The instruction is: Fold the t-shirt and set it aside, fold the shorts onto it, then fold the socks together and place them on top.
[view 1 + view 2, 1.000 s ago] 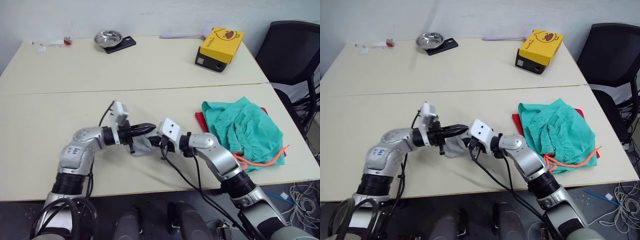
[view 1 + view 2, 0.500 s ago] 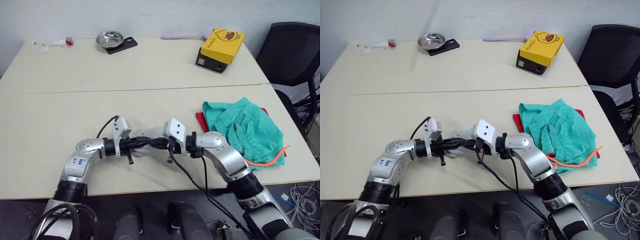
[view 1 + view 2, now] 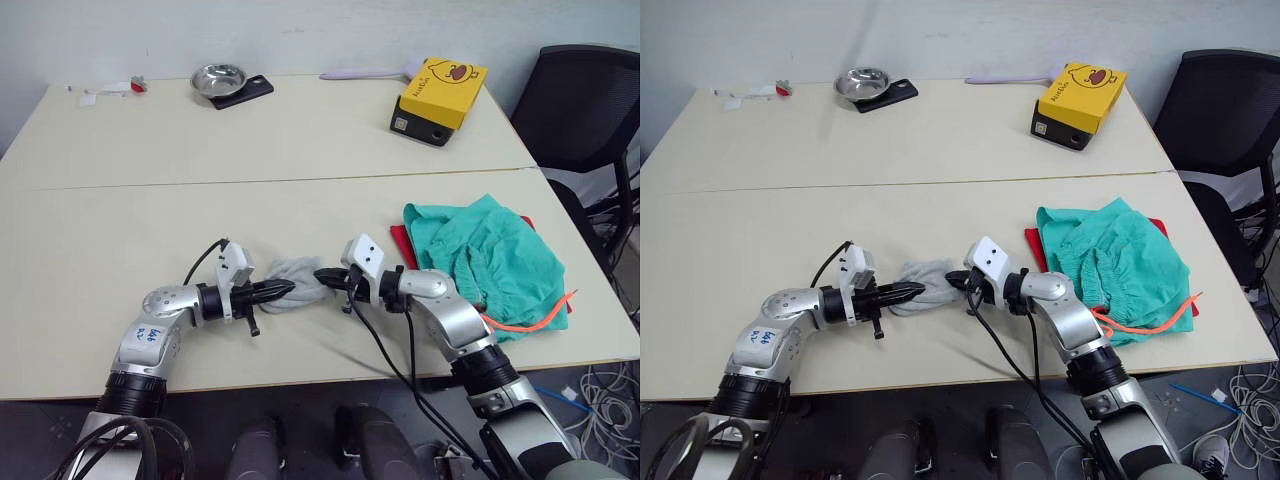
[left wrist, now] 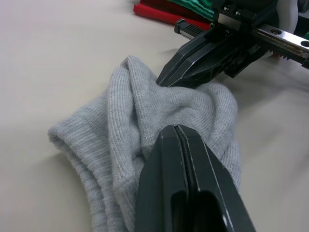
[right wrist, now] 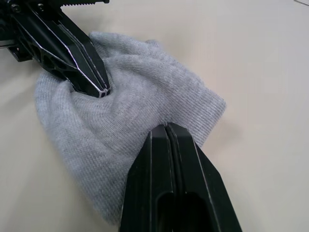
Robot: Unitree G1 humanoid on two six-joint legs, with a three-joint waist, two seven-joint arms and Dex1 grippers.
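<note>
The light grey socks (image 3: 298,279) lie bunched on the table near its front edge, between my two grippers. My left gripper (image 3: 288,287) comes in from the left, shut, its tips pinched into the knit (image 4: 145,121). My right gripper (image 3: 323,274) comes in from the right, shut on the bundle's other edge (image 5: 145,106). The teal-green shorts (image 3: 488,255) lie folded at the right, their orange drawstring (image 3: 530,322) trailing toward the table edge. Under them the red t-shirt (image 3: 400,240) shows as a thin border.
A yellow box (image 3: 440,92) stands at the back right. A metal bowl (image 3: 217,76) on a black object sits at the back, small scraps (image 3: 105,90) at the far left corner. A black chair (image 3: 585,110) stands beyond the table's right edge.
The socks, held up between both grippers a second ago, have come down onto the table. Both grippers have drawn slightly apart and lower, still gripping the bundle.
</note>
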